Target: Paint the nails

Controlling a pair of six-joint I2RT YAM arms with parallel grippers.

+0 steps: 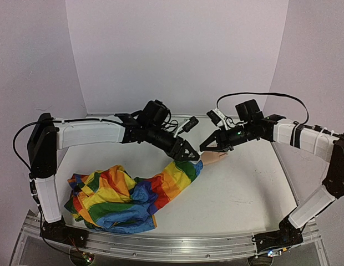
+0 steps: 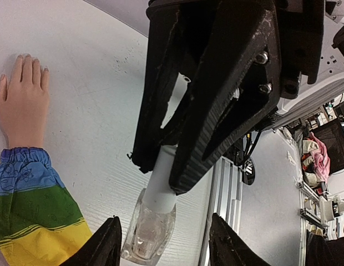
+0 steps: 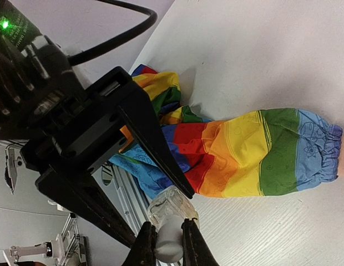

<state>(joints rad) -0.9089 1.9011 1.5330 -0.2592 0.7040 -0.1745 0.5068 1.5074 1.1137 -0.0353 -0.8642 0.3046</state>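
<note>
From above you cannot make out the nails (image 2: 29, 57), your left tool (image 1: 193, 157) and right tool (image 1: 204, 148) cover part of the mannequin hand (image 1: 215, 157), the cap of the bottle (image 2: 148, 230) is half buried in the right tool, and the right wrist view's edge crops the hand.

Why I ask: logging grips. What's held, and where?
Right gripper pinches the white cap; left gripper flanks the bottle, not yet clamped.
</note>
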